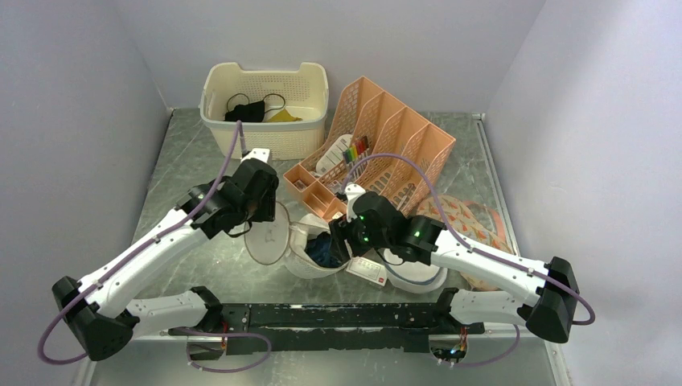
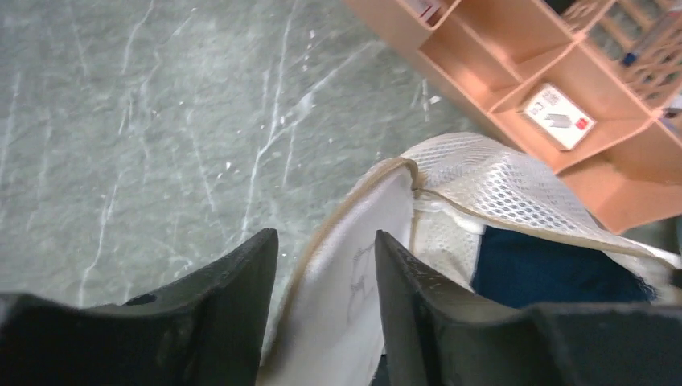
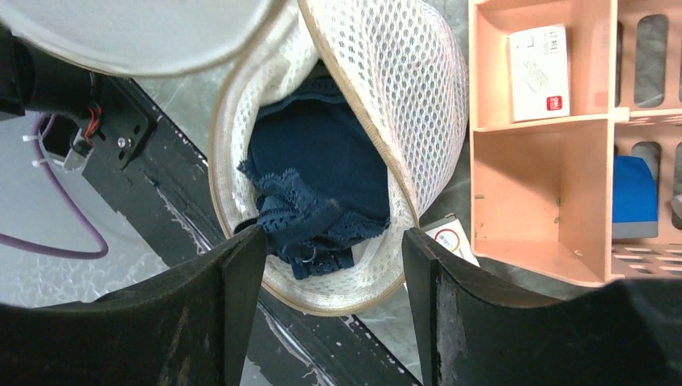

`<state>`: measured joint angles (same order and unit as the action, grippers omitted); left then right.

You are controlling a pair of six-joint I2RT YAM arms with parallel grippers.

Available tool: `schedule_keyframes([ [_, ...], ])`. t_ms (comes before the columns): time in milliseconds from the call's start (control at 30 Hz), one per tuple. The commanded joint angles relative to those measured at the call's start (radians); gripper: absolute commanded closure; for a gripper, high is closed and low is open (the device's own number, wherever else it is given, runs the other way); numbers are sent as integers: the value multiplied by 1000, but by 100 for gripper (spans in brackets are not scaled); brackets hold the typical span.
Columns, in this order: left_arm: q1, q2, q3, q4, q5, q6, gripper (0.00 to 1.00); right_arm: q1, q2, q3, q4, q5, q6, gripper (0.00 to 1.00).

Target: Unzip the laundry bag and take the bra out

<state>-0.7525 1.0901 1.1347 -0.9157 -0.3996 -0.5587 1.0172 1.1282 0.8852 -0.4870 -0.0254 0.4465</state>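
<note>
The laundry bag (image 1: 299,256) lies unzipped at the table's front centre, white mesh with tan trim, its round lid flap (image 1: 269,235) raised to the left. The dark navy bra (image 1: 326,249) sits bunched inside the opening. My left gripper (image 1: 261,213) has the lid flap (image 2: 354,273) between its fingers but is open. My right gripper (image 1: 342,241) is open and hovers just above the bag's mouth (image 3: 402,121). The lacy bra (image 3: 318,185) lies below and between its fingers. The bra's straps are hidden in the bag.
A cream basket (image 1: 265,104) at the back holds a black cloth (image 1: 249,108). An orange file organiser (image 1: 378,137) stands right behind the bag. A white disc with a grey-blue rim (image 1: 418,273) and a small card (image 1: 366,269) lie under the right arm. A black rail (image 1: 322,318) runs along the front.
</note>
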Motion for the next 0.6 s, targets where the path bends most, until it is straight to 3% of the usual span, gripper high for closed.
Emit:
schedule_keyframes([
  [0, 6, 40, 6, -83, -79, -8, 29, 2, -3, 14, 42, 49, 18, 37],
  [67, 6, 46, 4, -90, -79, -16, 17, 2, -7, 12, 61, 59, 22, 37],
  [133, 6, 49, 12, -110, -98, -34, 11, 1, -11, 13, 67, 68, 30, 36],
  [233, 6, 45, 25, -111, -69, -32, 10, 2, -22, 13, 66, 87, 34, 36],
  [433, 6, 2, -78, 87, 227, -39, 10, 1, -40, 16, 60, 100, 25, 35],
  [567, 7, 14, -167, 176, 326, -95, 11, 2, -35, 15, 61, 88, 18, 35],
])
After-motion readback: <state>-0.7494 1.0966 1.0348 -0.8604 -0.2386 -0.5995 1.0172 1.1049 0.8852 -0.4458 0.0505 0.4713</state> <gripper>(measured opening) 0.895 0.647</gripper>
